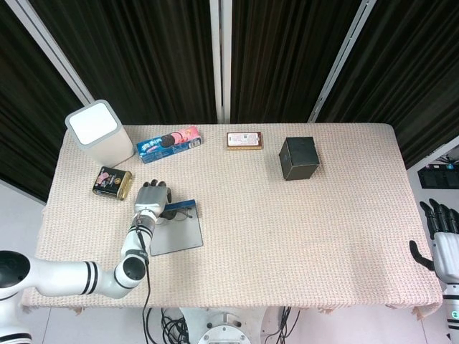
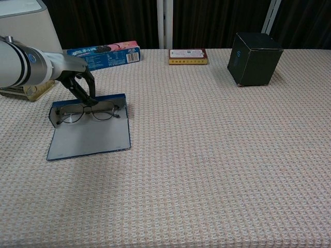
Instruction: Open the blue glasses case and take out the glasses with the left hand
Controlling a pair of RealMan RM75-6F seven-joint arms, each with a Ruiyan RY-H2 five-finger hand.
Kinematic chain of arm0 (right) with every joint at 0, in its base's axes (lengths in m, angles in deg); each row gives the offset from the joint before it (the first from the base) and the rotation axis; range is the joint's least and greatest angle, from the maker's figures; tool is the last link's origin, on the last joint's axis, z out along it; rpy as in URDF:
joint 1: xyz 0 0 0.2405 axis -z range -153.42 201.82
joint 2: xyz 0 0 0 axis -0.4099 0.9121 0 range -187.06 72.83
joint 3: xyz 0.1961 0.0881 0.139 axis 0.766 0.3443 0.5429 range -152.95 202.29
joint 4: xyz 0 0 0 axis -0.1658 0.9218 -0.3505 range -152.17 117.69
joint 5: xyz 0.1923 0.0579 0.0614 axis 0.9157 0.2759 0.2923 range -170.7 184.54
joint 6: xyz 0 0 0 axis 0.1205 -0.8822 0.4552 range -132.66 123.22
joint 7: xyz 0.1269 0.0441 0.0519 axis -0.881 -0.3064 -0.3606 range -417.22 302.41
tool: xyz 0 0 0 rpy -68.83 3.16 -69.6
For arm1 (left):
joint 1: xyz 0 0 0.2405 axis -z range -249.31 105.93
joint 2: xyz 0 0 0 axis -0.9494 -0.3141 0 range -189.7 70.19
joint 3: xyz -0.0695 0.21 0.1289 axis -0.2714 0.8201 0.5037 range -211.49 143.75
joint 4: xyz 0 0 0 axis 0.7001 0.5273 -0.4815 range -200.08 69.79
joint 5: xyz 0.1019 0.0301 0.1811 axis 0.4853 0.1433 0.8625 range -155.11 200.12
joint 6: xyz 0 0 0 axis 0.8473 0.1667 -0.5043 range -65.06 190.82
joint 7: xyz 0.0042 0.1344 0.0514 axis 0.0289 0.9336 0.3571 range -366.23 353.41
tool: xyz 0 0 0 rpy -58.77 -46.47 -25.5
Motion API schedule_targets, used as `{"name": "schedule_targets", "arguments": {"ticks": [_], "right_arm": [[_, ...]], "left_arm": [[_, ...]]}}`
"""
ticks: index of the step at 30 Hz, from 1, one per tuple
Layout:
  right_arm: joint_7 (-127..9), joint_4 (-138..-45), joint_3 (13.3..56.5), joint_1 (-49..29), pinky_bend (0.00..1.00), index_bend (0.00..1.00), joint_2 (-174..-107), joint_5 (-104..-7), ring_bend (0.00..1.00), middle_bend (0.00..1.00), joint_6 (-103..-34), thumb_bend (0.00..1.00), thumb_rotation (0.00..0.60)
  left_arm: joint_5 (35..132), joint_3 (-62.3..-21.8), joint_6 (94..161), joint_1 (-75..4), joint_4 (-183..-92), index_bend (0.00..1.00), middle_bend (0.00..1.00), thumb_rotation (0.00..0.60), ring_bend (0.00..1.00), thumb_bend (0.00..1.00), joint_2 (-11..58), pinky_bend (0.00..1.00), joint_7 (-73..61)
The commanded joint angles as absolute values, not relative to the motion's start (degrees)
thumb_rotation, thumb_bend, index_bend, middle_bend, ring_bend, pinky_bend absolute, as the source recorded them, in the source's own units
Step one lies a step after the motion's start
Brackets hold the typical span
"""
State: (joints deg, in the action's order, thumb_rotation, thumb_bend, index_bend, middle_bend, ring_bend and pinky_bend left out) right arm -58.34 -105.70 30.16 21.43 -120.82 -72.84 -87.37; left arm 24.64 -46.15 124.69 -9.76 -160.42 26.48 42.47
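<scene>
The blue glasses case [image 2: 88,137] lies open on the left of the table, its lid [image 1: 176,231] flat toward me. Thin-framed glasses [image 2: 90,111] lie in its tray [image 1: 181,212] at the far side. My left hand [image 2: 75,77] reaches down over the tray's far left corner, also seen from above as a hand [image 1: 150,198] covering that end of the case. Its fingertips [image 2: 88,99] are drawn together at the far edge of the case; the glasses rest in it. My right hand [image 1: 443,240] hangs off the table's right edge, fingers spread, holding nothing.
A white box [image 1: 97,132] stands at the back left, with a yellow tin [image 1: 112,182] just left of my left hand. A blue and pink cookie pack [image 2: 106,56], a small red box [image 2: 188,56] and a black cube [image 2: 255,58] line the far side.
</scene>
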Motion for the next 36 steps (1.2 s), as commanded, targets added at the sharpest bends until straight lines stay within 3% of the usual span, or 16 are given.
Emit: {"name": "schedule_targets", "arguments": {"ticks": [1,11,28,36], "right_arm": [[-58.3,-105.7,30.2,21.4,0.0,0.0,-120.8,-72.8,0.0,0.0,-87.4,0.32,0.6],[-58.3,-105.6,30.1,21.5,0.0,0.0,-120.9,-72.7,0.0,0.0,-87.2,0.32,0.6],[-58.8,-105.0,30.3,21.3,0.0,0.0,-121.1,-72.2,0.0,0.0,-86.7,0.32,0.6],[-58.9,-105.0,30.2,21.2,0.0,0.0,-121.2,-72.2,0.0,0.0,-86.5,0.32,0.6]], "left_arm": [[24.5,-46.2,124.7,-9.7,-160.3,0.42,0.11,0.498,0.0,0.34,26.5,0.1,42.5],[24.6,-46.3,124.3,-9.7,-159.5,0.44,0.12,0.575,0.0,0.37,26.9,0.1,42.1],[24.9,-47.3,122.9,-9.9,-158.4,0.49,0.15,0.575,0.01,0.42,27.1,0.11,40.3],[31.2,-45.8,125.5,-10.8,-159.2,0.5,0.16,0.577,0.02,0.42,27.6,0.1,39.2]]}}
